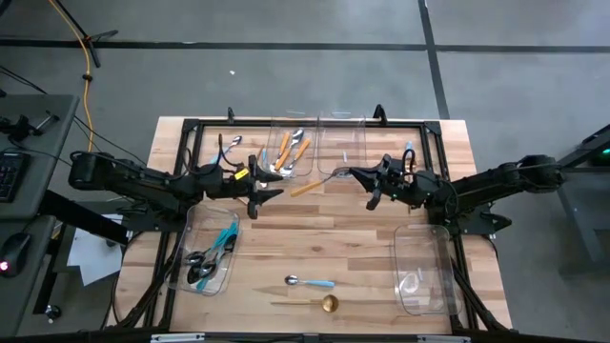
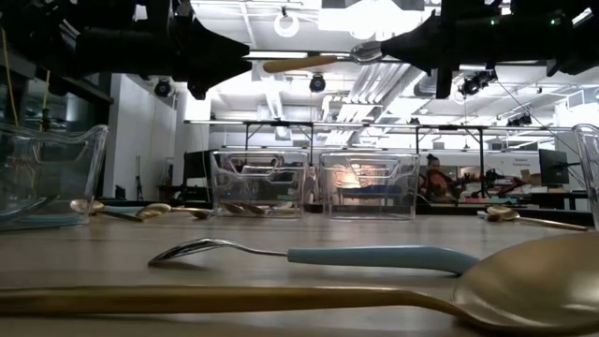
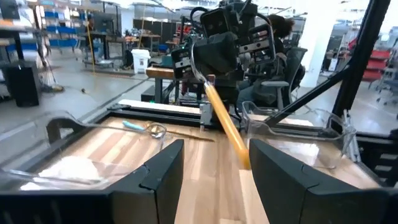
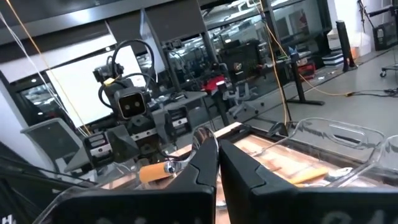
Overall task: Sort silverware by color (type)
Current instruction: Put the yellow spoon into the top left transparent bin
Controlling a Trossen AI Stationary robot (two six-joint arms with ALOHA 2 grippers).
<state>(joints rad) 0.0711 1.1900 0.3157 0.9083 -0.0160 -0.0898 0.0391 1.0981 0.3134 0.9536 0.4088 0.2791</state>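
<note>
An orange-handled spoon (image 1: 307, 187) with a silver head hangs in the air over the table's middle, between my two grippers. My right gripper (image 1: 355, 175) comes from the right and is shut on its silver end. My left gripper (image 1: 276, 184) faces it from the left, open. In the left wrist view the orange handle's free end (image 3: 244, 160) reaches between the open fingers (image 3: 161, 171) without visibly touching them. A light-blue-handled spoon (image 1: 311, 282) and a gold spoon (image 1: 322, 303) lie flat on the near part of the table. My right gripper pinches the spoon's silver head, at the end away from the handle, between its two shut fingers (image 4: 205, 165). It comes level from the table's right, roughly along the spoon. The spoon is lifted clear, and its orange handle (image 2: 299, 64) sticks out toward my left gripper, tilted slightly down.
Two clear bins stand at the far edge; the left one (image 1: 291, 151) holds orange-handled pieces, the right one (image 1: 343, 143) looks bare. A near-left bin (image 1: 210, 252) holds blue-handled, dark-headed pieces. A near-right bin (image 1: 424, 272) holds something silver. Bare wood lies between them.
</note>
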